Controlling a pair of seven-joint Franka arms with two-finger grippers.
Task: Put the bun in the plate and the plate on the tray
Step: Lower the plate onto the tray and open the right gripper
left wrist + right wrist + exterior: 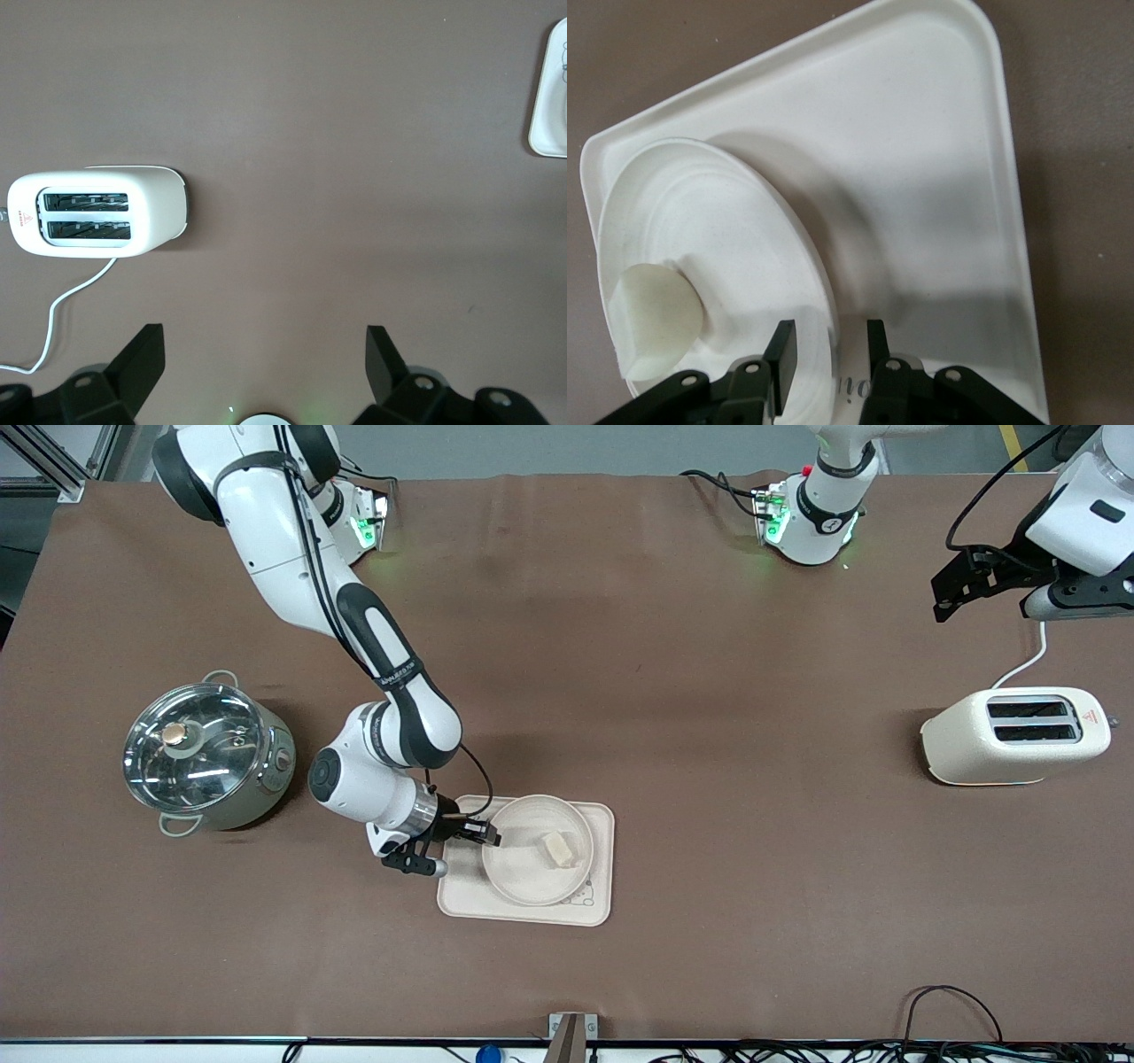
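The cream-white plate [523, 877] rests on the cream tray [598, 868], with the pale bun [558, 849] in it toward the left arm's end. My right gripper [485, 835] is low at the plate's rim on the side toward the right arm's end. In the right wrist view the right gripper [829, 341] is open, one finger on each side of the rim of the plate [718, 230], with gaps showing. The bun [651, 323] and tray [921, 177] show there too. My left gripper [952, 598] waits open and empty, high over the table by the toaster; its wrist view shows the gripper [266, 354] over bare table.
A glass-lidded steel pot [205, 748] stands toward the right arm's end, close to the right arm's elbow. A cream two-slot toaster [1014, 735] with a white cord stands toward the left arm's end; it also shows in the left wrist view [97, 212].
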